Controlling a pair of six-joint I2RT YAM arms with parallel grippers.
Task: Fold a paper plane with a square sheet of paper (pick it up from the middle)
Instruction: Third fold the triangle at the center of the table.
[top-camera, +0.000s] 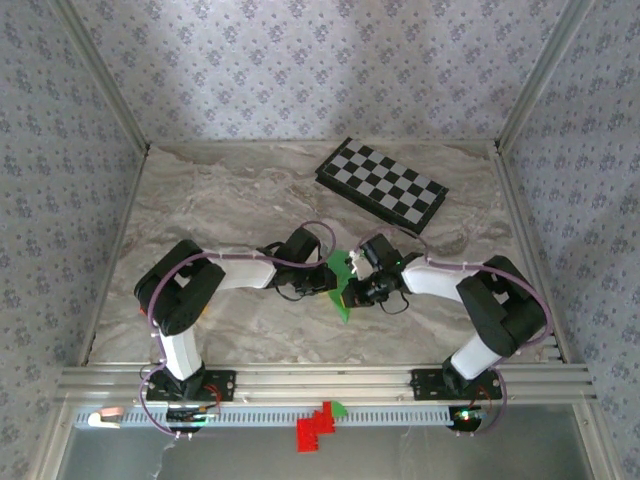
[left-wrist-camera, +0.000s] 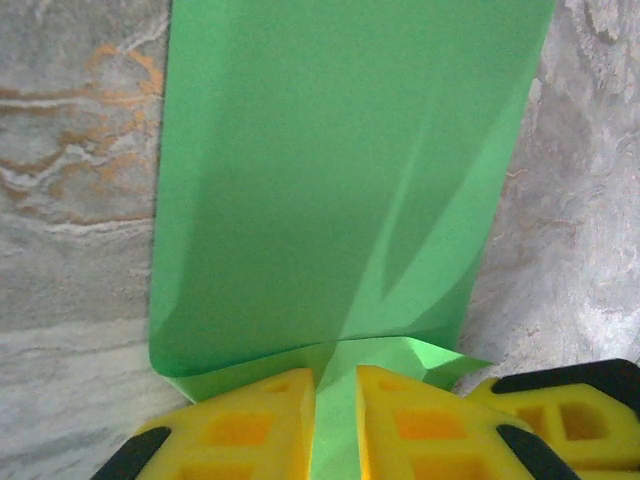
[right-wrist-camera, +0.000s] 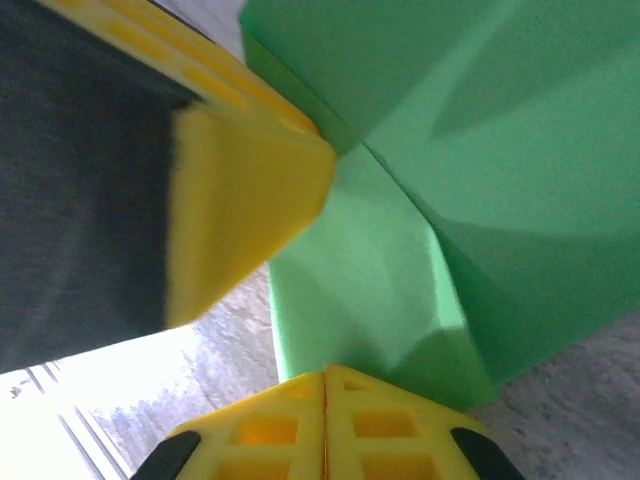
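From above, the square sheet of paper (top-camera: 341, 268) is held up off the desk (top-camera: 230, 190) near its middle, well short of the checkerboard (top-camera: 382, 185) at the back. It sits between the left tool (top-camera: 330, 280) and the right tool (top-camera: 362, 285), which meet nose to nose. I judge it almost weightless and limp. It would sag wherever it is unsupported, take a crease at the lightest pinch and slip easily between smooth pads. The best holds are therefore on a folded edge or a layered part, close to the crease being worked, with the two holds close together. In the left wrist view the left tool (left-wrist-camera: 335, 385) is part open over the paper (left-wrist-camera: 340, 180), and a strip of green runs down between its yellow fingers (left-wrist-camera: 250, 420). The sheet rises away from them as a plain bright green panel with straight sides. A soft diagonal crease crosses it, and a small turned-up flap lies along its near edge. In the right wrist view the right tool (right-wrist-camera: 325, 385) is clenched with its pads pressed together. The paper (right-wrist-camera: 480, 150) comes down to their tips, though I cannot tell whether any of it is nipped there. Several facets of the sheet meet here along shaded folds, unmarked and matt, and a finger (right-wrist-camera: 245, 200) of the left tool bears on it from the left.
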